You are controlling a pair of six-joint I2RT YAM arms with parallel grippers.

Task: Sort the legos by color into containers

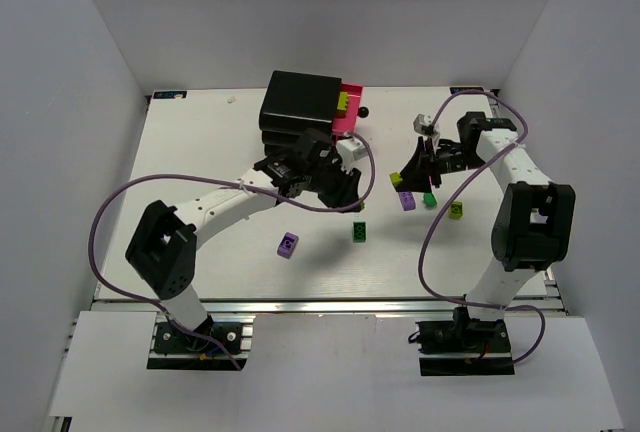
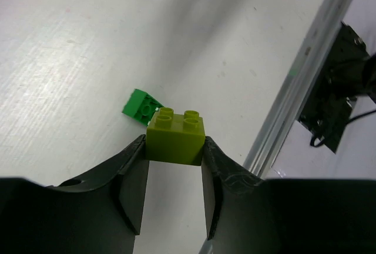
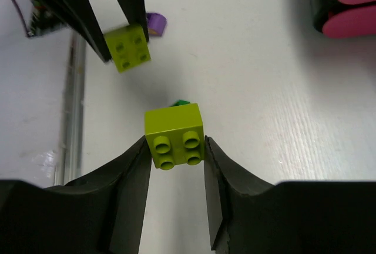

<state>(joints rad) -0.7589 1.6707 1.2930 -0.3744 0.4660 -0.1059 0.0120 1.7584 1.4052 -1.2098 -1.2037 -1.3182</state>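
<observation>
Both end effectors, left (image 2: 174, 155) and right (image 3: 176, 151), clamp lime bricks (image 2: 175, 136) at fingertip edge only; risk: slip/drop in transit.

A glossy black cabinet (image 1: 297, 107) at the far centre holds a magenta-pink drawer (image 1: 349, 110). The table (image 1: 200, 162) is white. Loose bricks: purple (image 1: 288, 245) near left, dark green (image 1: 359, 233) centre, lime-yellow (image 1: 456, 210) right. Both arms are white with black joints.
</observation>
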